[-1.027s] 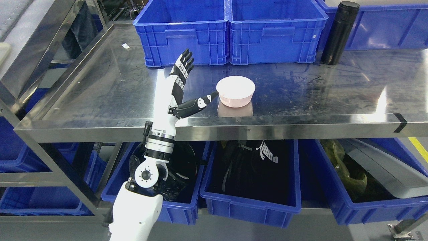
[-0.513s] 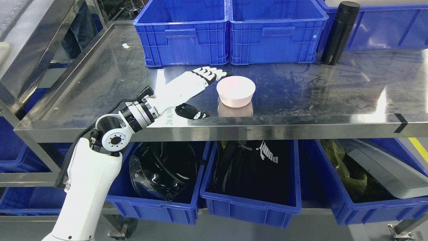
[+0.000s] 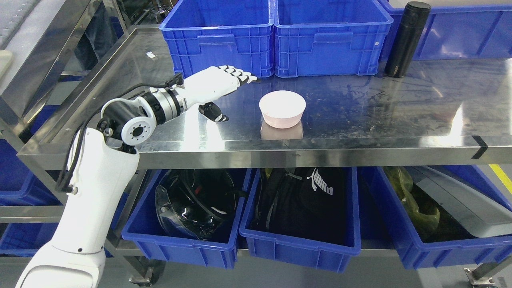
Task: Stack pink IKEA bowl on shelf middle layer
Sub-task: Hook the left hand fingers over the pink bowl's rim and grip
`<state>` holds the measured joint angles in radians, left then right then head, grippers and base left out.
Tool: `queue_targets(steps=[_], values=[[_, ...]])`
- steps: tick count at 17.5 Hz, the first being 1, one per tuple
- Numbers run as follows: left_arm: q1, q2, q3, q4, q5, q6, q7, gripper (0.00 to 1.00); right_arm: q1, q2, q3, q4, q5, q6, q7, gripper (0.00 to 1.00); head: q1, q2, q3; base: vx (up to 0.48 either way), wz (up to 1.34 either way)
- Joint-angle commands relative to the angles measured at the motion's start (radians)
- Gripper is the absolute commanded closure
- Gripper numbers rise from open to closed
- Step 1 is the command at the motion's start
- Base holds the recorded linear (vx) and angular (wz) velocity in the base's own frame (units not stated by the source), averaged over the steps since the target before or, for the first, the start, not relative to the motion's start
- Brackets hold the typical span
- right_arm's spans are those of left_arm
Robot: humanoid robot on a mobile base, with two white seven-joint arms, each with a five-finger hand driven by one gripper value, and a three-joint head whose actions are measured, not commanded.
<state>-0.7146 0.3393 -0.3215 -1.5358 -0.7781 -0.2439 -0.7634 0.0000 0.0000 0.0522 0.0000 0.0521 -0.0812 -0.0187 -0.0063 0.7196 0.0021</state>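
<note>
Pink bowl (image 3: 282,109), upright on the steel shelf surface (image 3: 360,116) near its front edge, pale rim catching the light and a soft reflection pooled beneath on the metal; smooth, shallow, round-walled, apparently plastic and light. Looks like a single bowl, though a second one nested inside cannot be ruled out from this angle. To its left and clear of it, left hand (image 3: 218,84) hovering palm-down above the shelf, fingers (image 3: 240,75) stretched out flat and together, thumb hanging below, holding nothing (a pose that reads as a reach or a pause rather than withdrawal). Forearm angled in from the lower left across the shelf's front rail. Behind, two blue crates (image 3: 276,36) lined against the back, likely parked there to leave the front strip free for work; black flask (image 3: 406,38) standing at the right. Below, lower bins (image 3: 300,236) with dark gear inside. Right arm out of view. Grasp apparently still to come, by the look of things.
</note>
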Motion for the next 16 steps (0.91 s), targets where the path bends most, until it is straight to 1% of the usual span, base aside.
queue_targets(steps=[1,2,3,5,6,8,9,10,11,12,14,16], values=[[-0.166,-0.119,-0.309,0.213,-0.02,0.084,-0.017,0.08,0.003,-0.017,0.0,-0.017,0.0,0.0,0.0,0.0,0.0,0.0,0.0,0.0,0.01],[-0.18,-0.153,-0.315,0.248,-0.01,0.084,-0.023,0.08,0.003,-0.017,0.0,-0.017,0.0,0.0,0.0,0.0,0.0,0.0,0.0,0.0,0.0],[-0.196,-0.17,-0.326,0.275,0.009,0.084,-0.042,0.07,0.003,-0.017,0.0,-0.017,0.0,0.0,0.0,0.0,0.0,0.0,0.0,0.0,0.0],[-0.203,-0.172,-0.388,0.333,0.118,0.084,-0.068,0.06,0.003,-0.017,0.0,-0.017,0.0,0.0,0.0,0.0,0.0,0.0,0.0,0.005,-0.03],[-0.2,-0.169,-0.39,0.35,0.114,0.083,-0.07,0.05,0.003,-0.017,0.0,-0.017,0.0,0.0,0.0,0.0,0.0,0.0,0.0,0.009,-0.05],[-0.207,-0.161,-0.386,0.365,0.092,0.078,-0.073,0.0,0.003,-0.017,0.0,-0.017,0.0,0.0,0.0,0.0,0.0,0.0,0.0,0.003,-0.03],[-0.213,-0.16,-0.386,0.367,0.088,0.077,-0.091,0.0,0.003,-0.017,0.0,-0.017,0.0,0.0,0.0,0.0,0.0,0.0,0.0,0.002,-0.01],[-0.218,-0.16,-0.38,0.367,0.088,0.077,-0.149,0.0,0.003,-0.017,0.0,-0.017,0.0,0.0,0.0,0.0,0.0,0.0,0.0,0.002,-0.01],[-0.218,-0.16,-0.373,0.368,0.088,0.077,-0.178,0.01,0.003,-0.017,0.0,-0.017,0.0,0.0,0.0,0.0,0.0,0.0,0.0,0.001,0.03],[-0.218,-0.164,-0.355,0.382,0.086,0.078,-0.183,0.02,0.003,-0.017,0.0,-0.017,0.0,0.0,0.0,0.0,0.0,0.0,0.0,-0.002,0.01],[-0.241,-0.195,-0.33,0.439,0.083,0.08,-0.182,0.06,0.003,-0.017,0.0,-0.017,0.0,0.0,0.0,0.0,0.0,0.0,0.0,-0.001,0.01],[-0.272,-0.238,-0.315,0.503,0.054,0.081,-0.18,0.07,0.005,-0.017,0.0,-0.017,0.0,0.0,0.0,0.0,0.0,0.0,0.0,0.0,0.0]])
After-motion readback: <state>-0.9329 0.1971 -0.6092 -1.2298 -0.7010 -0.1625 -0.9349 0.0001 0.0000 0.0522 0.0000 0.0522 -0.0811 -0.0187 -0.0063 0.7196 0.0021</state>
